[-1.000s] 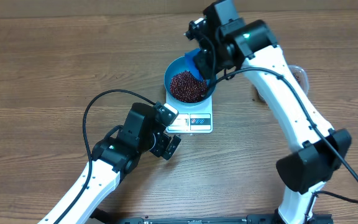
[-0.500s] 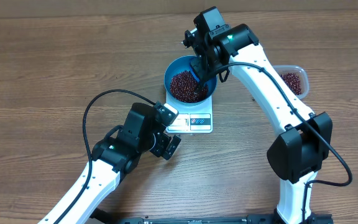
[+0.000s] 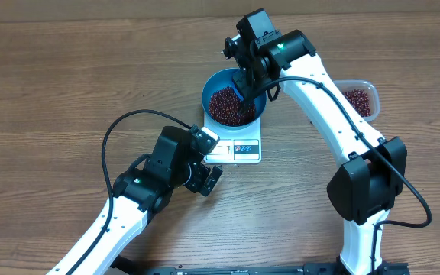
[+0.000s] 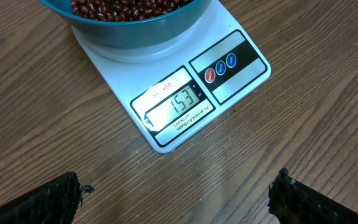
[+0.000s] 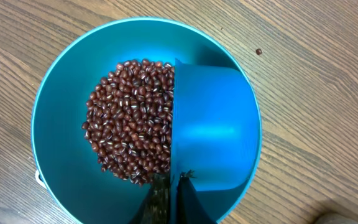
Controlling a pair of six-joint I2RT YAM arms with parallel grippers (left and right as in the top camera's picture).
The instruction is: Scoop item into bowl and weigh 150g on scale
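The blue bowl (image 3: 211,88) (image 5: 61,81) stands on the white scale (image 3: 240,150) (image 4: 229,62), whose display (image 4: 178,103) reads 153. A heap of red-brown beans, the item (image 3: 226,105) (image 5: 132,121) (image 4: 123,6), lies inside the bowl. Over the bowl, my right gripper (image 3: 244,81) (image 5: 176,182) is shut on the thin handle of a small blue scoop (image 5: 213,127), which sits empty within the bowl's right half. My left gripper (image 3: 209,180) (image 4: 178,190) hovers open above bare wood just in front of the scale, nothing between its fingers.
A clear plastic tub (image 3: 367,85) holding more beans stands to the right of the bowl, behind the right arm. One stray bean (image 5: 258,51) lies on the wood beyond the bowl. A black cable (image 3: 121,126) loops over the table to the left arm.
A second ago the right gripper held the scoop higher at the bowl's right rim. It has since swung left and lowered the scoop into the bowl, uncovering the tub. The left arm is unmoved.
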